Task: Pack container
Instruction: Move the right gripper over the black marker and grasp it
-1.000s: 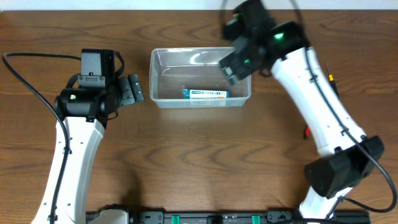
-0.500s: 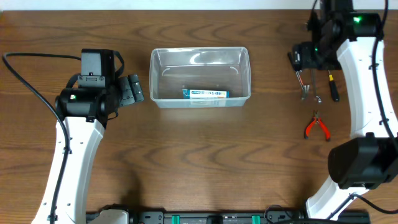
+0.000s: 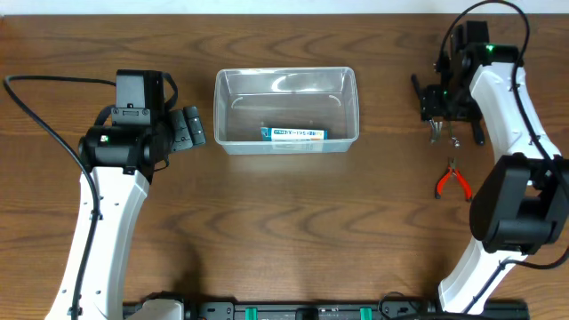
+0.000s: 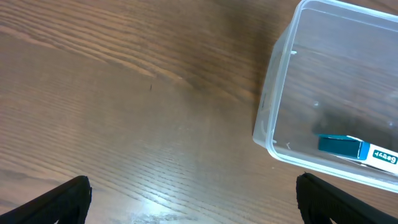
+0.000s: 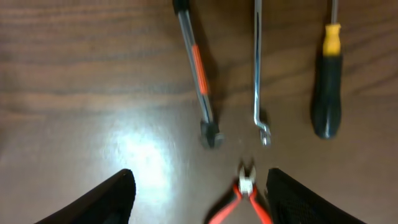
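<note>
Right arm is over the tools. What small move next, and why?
Probably lower the right gripper straight down onto the orange-banded tool: its jaws are open and empty, the tool lies between them, and the container holds only one small box.

I have wide bare table (image 3: 284, 222) near and left of the container (image 3: 219, 107), easy passage. Its open top leaves room inside; only a small box (image 3: 293, 134) lies along the near wall. At right, an orange-banded tool (image 5: 198, 68), wrench (image 5: 258, 68), screwdriver (image 5: 327, 81) and pliers (image 5: 247, 182) lie close together, with narrow gaps between them.
</note>
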Controlling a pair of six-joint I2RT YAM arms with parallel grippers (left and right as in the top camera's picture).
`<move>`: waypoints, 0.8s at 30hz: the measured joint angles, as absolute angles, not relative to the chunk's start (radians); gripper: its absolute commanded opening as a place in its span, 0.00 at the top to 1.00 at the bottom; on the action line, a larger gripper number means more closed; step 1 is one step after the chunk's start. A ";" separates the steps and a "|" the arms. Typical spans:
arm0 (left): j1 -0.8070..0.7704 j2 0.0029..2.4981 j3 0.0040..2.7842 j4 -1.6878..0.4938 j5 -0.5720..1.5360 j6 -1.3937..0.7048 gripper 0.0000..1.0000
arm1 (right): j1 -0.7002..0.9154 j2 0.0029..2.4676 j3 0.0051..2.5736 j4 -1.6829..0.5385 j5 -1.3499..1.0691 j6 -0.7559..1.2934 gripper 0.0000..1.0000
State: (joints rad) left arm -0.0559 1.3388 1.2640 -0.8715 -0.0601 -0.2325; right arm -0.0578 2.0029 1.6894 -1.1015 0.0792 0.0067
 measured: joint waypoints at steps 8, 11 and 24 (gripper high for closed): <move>-0.056 1.339 1.264 -0.871 -0.060 -0.233 0.02 | -0.058 2.033 1.666 -1.023 0.079 0.007 0.32; -0.056 1.339 1.264 -0.871 -0.060 -0.233 0.02 | -0.058 2.071 1.665 -1.013 0.079 0.005 0.33; -0.056 1.339 1.264 -0.871 -0.060 -0.233 0.02 | -0.058 2.146 1.657 -0.994 0.096 -0.009 0.39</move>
State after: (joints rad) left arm -0.0559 1.3388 1.2640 -0.8715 -0.0601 -0.2325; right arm -0.0578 2.1460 1.6573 -0.9943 0.0959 -0.0093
